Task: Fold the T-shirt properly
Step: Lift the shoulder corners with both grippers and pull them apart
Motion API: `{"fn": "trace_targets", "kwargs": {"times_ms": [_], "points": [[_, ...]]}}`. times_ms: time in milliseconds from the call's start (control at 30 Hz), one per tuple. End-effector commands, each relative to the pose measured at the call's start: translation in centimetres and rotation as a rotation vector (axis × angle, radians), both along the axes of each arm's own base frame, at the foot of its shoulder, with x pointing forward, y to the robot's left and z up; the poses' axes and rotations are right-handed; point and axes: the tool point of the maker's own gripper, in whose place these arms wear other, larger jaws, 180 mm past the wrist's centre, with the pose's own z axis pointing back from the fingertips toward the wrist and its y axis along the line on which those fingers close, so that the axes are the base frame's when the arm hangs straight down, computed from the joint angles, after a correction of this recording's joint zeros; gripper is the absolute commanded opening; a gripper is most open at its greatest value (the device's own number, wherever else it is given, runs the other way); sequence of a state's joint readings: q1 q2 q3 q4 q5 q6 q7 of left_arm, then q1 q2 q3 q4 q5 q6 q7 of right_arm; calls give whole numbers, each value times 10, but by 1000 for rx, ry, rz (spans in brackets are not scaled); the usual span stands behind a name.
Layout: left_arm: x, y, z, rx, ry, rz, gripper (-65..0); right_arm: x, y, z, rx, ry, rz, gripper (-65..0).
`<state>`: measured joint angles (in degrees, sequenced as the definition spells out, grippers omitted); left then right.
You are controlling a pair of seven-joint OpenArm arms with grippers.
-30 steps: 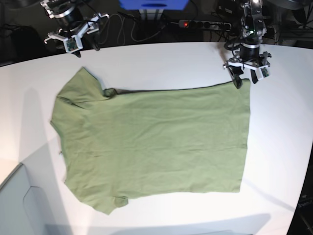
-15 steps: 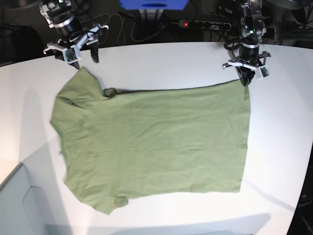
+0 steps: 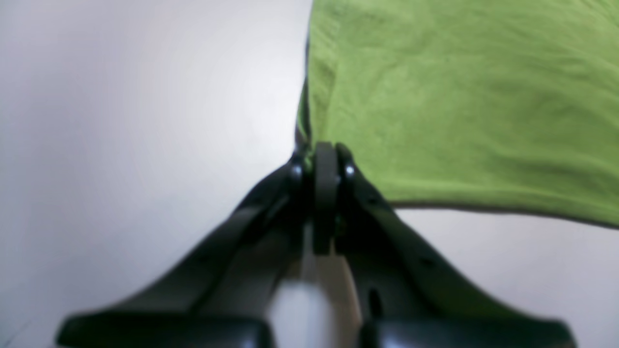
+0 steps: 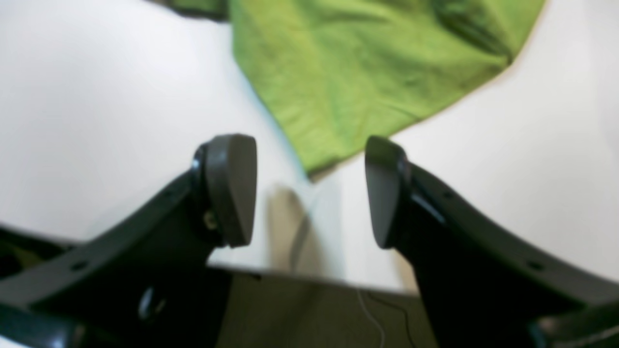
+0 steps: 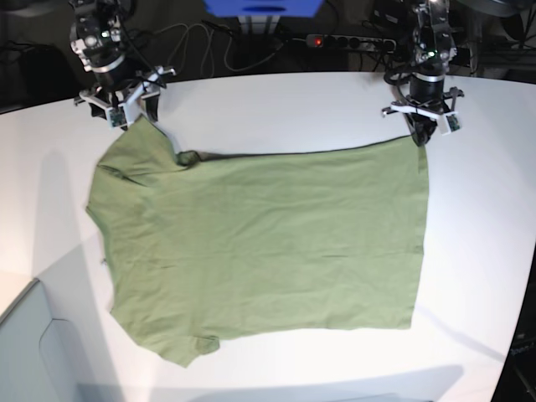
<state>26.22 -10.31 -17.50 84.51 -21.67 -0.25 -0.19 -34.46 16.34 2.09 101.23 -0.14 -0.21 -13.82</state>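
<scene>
The olive-green T-shirt [image 5: 260, 243] lies flat on the white table [image 5: 276, 109], collar to the left and hem to the right. My left gripper [image 5: 420, 132] is at the shirt's far right hem corner. In the left wrist view the gripper [image 3: 326, 157] has its fingers pressed together on the corner of the shirt [image 3: 459, 96]. My right gripper [image 5: 132, 115] is open at the far sleeve's tip. In the right wrist view the gripper [image 4: 307, 191] has its two pads apart, with the sleeve tip [image 4: 319, 162] between them, not pinched.
A power strip [image 5: 352, 40], cables and a blue box [image 5: 264, 8] lie beyond the table's far edge. A grey panel [image 5: 33, 352] sits at the lower left corner. The table's right edge curves near the shirt's hem side.
My right gripper has come down and forward from behind the table edge to the sleeve tip, still open. My left gripper has closed on the hem corner and held its place.
</scene>
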Motion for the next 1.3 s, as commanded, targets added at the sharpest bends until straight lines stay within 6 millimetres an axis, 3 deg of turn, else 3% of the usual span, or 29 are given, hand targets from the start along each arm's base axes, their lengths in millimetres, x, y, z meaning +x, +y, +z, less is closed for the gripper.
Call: {"fn": "trace_targets", "kwargs": {"times_ms": [0, 300, 367, 533, 733, 967, 1167, 1267], "points": [[-4, 3, 0, 7, 13, 2, -650, 4, -2, 4, -3, -25, 5, -311], [-4, 3, 0, 9, 14, 0, -650, 1, -16, -27, -21, 43, -26, -331], [-4, 3, 0, 12, 15, -1, -650, -1, -18, -31, -23, 55, -28, -397], [-3, 2, 0, 13, 13, -3, -650, -4, -18, -32, -23, 62, -26, -650], [-3, 2, 0, 13, 14, -3, -650, -11, -16, -31, -20, 68, -21, -649], [-12, 1, 6, 20, 17, -14, -650, -14, -9, 0, -28, 15, 23, -649], [-29, -5, 19, 34, 21, -41, -650, -28, -26, 18, -60, 5, -8, -649], [-37, 6, 36, 65, 3, -20, -650, -33, -32, 27, -77, -2, -16, -649]]}}
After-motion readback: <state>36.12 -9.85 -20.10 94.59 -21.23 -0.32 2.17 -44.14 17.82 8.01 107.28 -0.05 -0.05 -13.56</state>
